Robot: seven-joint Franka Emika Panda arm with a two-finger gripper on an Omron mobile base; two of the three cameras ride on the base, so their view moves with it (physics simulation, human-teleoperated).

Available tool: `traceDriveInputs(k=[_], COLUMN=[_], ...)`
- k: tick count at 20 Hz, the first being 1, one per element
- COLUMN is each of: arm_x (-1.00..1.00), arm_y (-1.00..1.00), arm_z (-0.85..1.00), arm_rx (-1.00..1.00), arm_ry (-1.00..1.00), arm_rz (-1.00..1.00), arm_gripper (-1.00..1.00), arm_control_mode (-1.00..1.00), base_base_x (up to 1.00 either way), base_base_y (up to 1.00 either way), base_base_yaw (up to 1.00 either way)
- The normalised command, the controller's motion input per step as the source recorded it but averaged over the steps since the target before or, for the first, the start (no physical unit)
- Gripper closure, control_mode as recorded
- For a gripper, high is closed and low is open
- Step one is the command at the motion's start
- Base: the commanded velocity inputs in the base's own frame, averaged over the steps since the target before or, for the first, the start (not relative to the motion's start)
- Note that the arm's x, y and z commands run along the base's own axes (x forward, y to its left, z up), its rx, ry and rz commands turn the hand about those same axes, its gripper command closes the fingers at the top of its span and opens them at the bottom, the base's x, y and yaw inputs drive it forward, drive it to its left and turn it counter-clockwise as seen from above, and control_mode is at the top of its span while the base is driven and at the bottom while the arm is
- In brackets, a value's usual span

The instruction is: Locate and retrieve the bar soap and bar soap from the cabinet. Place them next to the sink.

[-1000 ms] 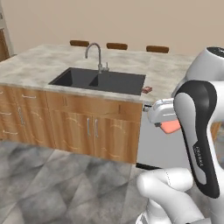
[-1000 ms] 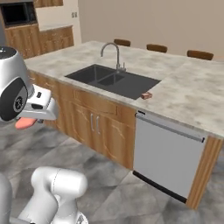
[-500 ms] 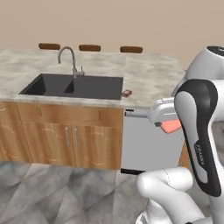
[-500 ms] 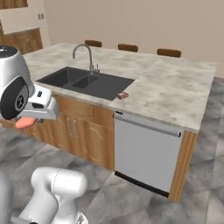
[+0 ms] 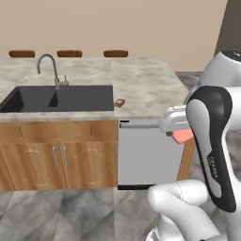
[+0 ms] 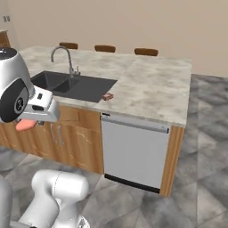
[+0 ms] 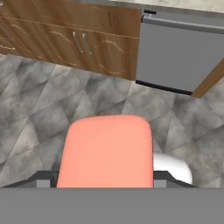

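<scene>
Salmon-pink bar soap [image 7: 106, 151] riding clamped in claw [image 5: 181, 134]; sink [image 5: 61, 98] lying ahead-left, across worktop [image 5: 146, 89].

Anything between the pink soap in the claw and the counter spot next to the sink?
Nothing visible. The salmon-pink bar soap is held in the claw, out in front of the dishwasher. The counter right of the sink is bare except for the dark bar soap at the basin's edge.
</scene>
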Motion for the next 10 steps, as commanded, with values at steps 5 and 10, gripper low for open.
traceDriveInputs(k=[5, 10], arm_x=[0.00, 0.00], arm_y=[0.00, 0.00], arm_z=[0.00, 0.00], arm_rx=[0.00, 0.00], arm_ry=[0.00, 0.00], arm_rz=[0.00, 0.00], arm_gripper=[1.00, 1.00], arm_control_mode=[1.00, 1.00], base_base_x=[0.27, 0.59], base_base_y=[0.46, 0.57], base_base_yaw=[0.00, -0.07])
